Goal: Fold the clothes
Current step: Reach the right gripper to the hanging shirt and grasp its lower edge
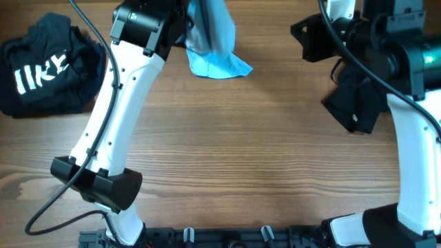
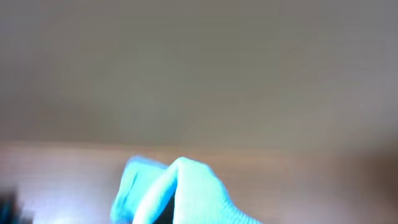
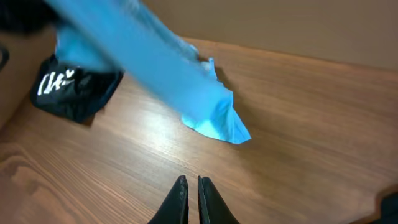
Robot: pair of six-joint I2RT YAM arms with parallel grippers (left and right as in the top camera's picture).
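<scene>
Blue fabric, a light blue garment [image 1: 215, 43], hangs from the left gripper [image 1: 186, 22] at the table's [image 1: 275, 151] far edge, seemingly pinched there, its lower tip touching the wood. The right gripper [image 3: 192, 194] hovers empty, fingers pressed together. A crumpled black garment [image 1: 45, 65] lies in the far left corner; its white letters read roughly "IKE".
</scene>
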